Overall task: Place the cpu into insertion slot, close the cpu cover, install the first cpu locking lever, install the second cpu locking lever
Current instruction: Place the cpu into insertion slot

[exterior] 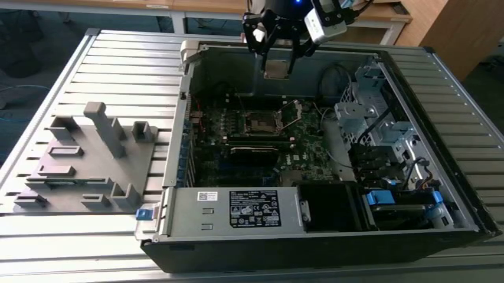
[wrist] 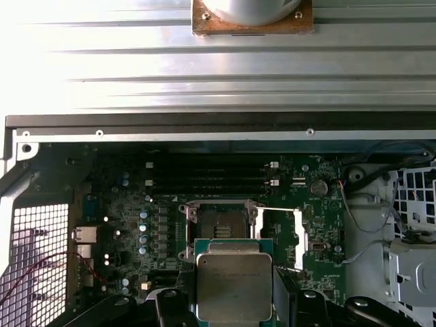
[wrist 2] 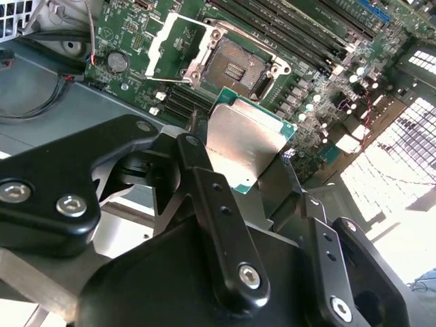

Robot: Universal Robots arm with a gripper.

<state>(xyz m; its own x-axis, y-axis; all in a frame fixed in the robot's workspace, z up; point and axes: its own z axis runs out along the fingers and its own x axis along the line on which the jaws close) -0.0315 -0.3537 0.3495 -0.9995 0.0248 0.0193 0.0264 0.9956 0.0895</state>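
At the exterior view's left edge of the ribbed, slatted aluminium table [exterior: 118, 65] lay a matte grey moulded fixture [exterior: 87, 159] with upright blocks and posts. Beside it, toward the middle, a computer case [exterior: 315, 250] of dark sheet metal lay open on its side. A bare silver power supply box [exterior: 197, 209] sat along its near edge, and the green-black motherboard [exterior: 236, 159] lay flat on its floor.

Over the far edge of the case hung the gripper [exterior: 277, 65]. Its black angular fingers [wrist 2: 204, 177] were clamped on opposite edges of the cpu [exterior: 275, 72], a flat square chip with a dull brushed-silver top and a thin green border, clear in both wrist views [wrist 2: 248, 146] [wrist: 234, 286]. The chip was held in the air above the board, apart from the insertion slot [wrist 2: 238, 67], a dark square recess with a metal rim near the board's middle [wrist: 219, 225]. The cpu cover [wrist 2: 155, 49], a thin metal frame with a square window, stood open just beside the slot [wrist: 302, 235].

Along the exterior view's right edge of the case stood a perforated grey metal drive cage [exterior: 370, 106].
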